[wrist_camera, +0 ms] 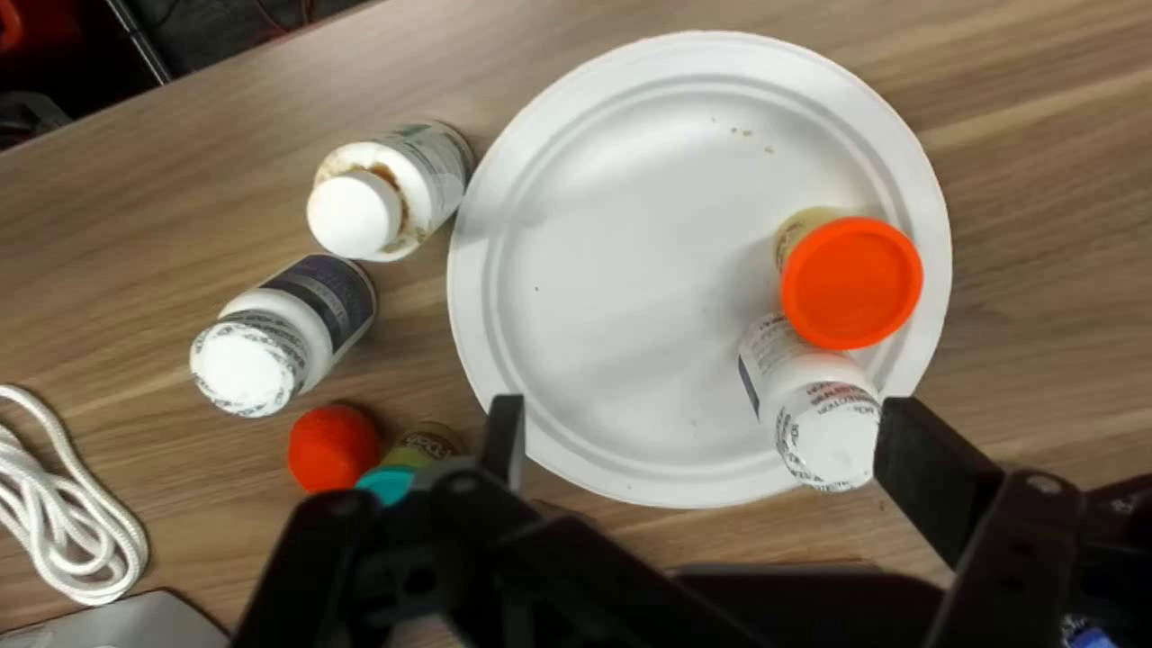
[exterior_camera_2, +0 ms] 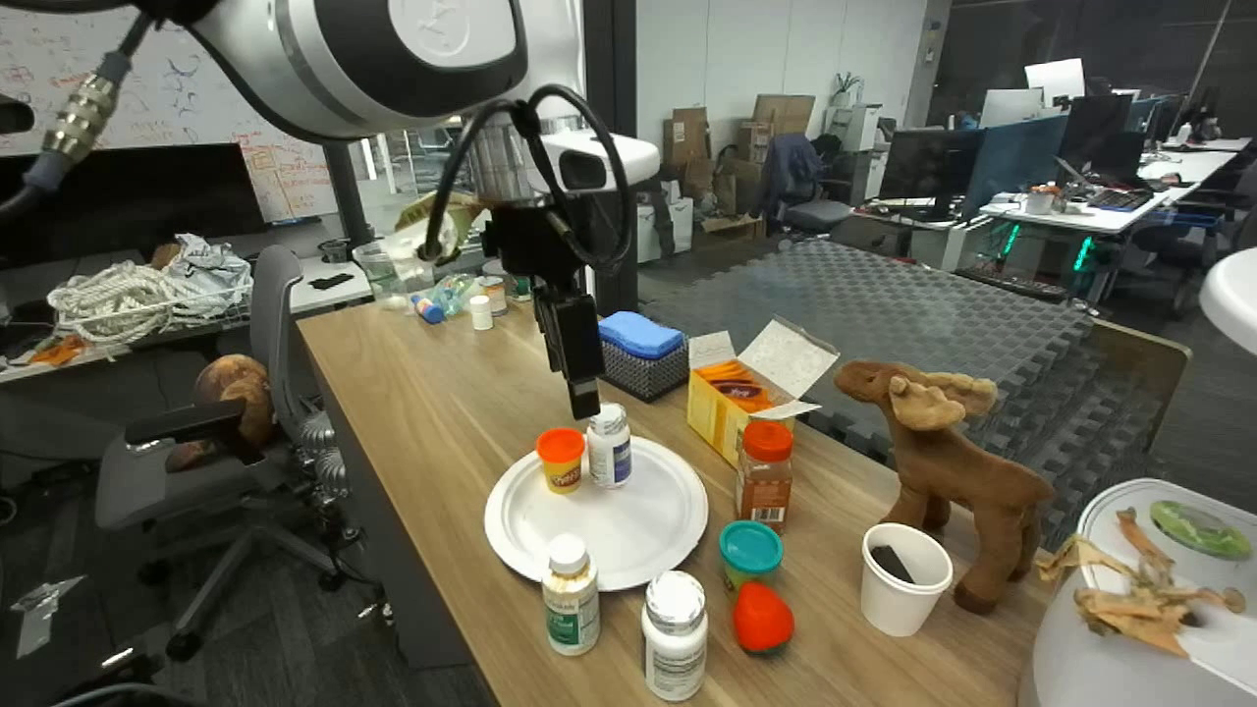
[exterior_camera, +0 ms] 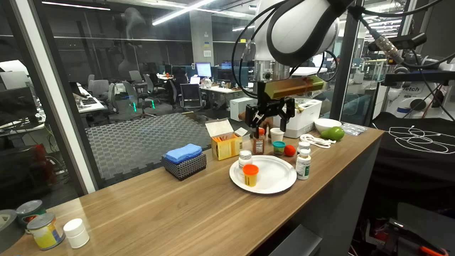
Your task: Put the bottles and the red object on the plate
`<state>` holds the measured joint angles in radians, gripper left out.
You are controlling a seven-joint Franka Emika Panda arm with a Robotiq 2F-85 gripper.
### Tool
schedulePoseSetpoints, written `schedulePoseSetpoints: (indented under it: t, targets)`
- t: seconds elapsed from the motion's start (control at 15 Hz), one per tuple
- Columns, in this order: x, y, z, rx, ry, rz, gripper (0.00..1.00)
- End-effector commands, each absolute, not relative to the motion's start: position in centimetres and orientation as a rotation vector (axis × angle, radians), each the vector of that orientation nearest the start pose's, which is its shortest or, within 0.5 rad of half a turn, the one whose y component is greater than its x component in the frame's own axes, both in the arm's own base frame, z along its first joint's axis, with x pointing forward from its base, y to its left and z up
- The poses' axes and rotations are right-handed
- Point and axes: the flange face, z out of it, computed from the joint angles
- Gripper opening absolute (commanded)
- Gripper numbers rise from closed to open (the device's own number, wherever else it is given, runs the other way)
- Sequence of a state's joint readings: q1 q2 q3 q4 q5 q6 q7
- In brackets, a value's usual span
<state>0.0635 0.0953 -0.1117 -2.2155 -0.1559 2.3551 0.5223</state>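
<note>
The white plate (exterior_camera: 273, 176) holds an upright white bottle (exterior_camera_2: 610, 457) and, touching or close beside it, a squat yellow tub with an orange-red lid (exterior_camera_2: 561, 457). A white bottle with a green label (exterior_camera_2: 571, 609) and another white-capped bottle (exterior_camera_2: 675, 643) stand on the table by the plate's rim. A small red rounded piece (exterior_camera_2: 762, 617) sits beside a teal-lidded tub (exterior_camera_2: 750, 550). My gripper (wrist_camera: 702, 436) is open and empty above the plate. In the wrist view one finger lines up with the cap of the plate's bottle (wrist_camera: 819, 409); I cannot tell whether they touch.
A red-capped spice bottle (exterior_camera_2: 765, 471), an open yellow box (exterior_camera: 227, 147) and a basket with a blue cloth (exterior_camera: 185, 161) stand behind the plate. A paper cup (exterior_camera_2: 903, 579), a toy moose (exterior_camera_2: 962, 481) and a white rope (wrist_camera: 67, 513) are nearby. Another white bottle (exterior_camera: 76, 233) stands by cans.
</note>
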Motion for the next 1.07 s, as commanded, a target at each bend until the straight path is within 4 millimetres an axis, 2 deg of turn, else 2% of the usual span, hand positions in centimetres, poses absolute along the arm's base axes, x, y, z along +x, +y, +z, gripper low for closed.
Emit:
schedulePoseSetpoints:
  t: [0.0,0.2,0.6,1.0]
  targets:
    - [53.7,-4.0,33.0,-3.171,0.540,0.007,1.00]
    - [54.3,-5.2,31.9,-3.183,0.482,0.039,1.00]
    - [56.7,-9.1,29.7,-3.144,0.690,0.039,1.00]
    - [60.0,-11.5,28.4,-3.042,0.904,-0.008,1.00]
